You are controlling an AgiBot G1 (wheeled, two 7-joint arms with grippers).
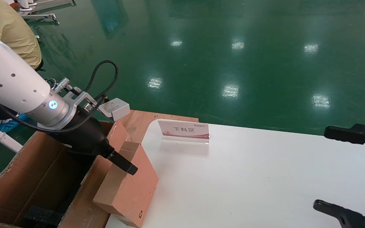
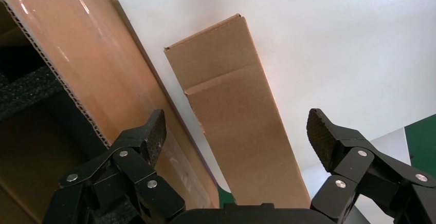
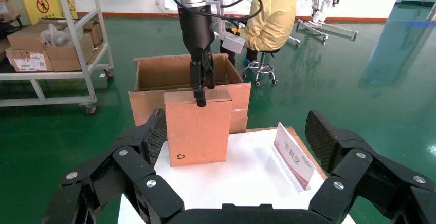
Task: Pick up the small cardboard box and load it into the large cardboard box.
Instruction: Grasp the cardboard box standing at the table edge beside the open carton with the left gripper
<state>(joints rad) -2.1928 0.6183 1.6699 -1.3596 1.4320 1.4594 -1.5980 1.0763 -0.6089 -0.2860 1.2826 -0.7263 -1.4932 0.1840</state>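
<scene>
Fig.: Small box [image 1: 128, 186] stands on edge at bench [image 1: 265, 177] rim, just beside big box [image 1: 27, 177] flap. Left gripper [image 2: 236, 131] hangs over its top edge, fingers [image 2: 321, 136] spread wide, astride the box, nothing pinched yet. Right gripper [image 3: 234, 136] parked w/ fingers spread, well apart. Risk: a nudge could tip the box off the rim; one finger may snag the flap on closing.

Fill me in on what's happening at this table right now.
The left gripper is poised over the small cardboard box, which stands on edge at the white table's corner. Its fingers are spread wide on either side of the box's top, not yet closed on it. The large cardboard box waits open just beside it, black foam at its bottom. The right gripper idles open across the table.
</scene>
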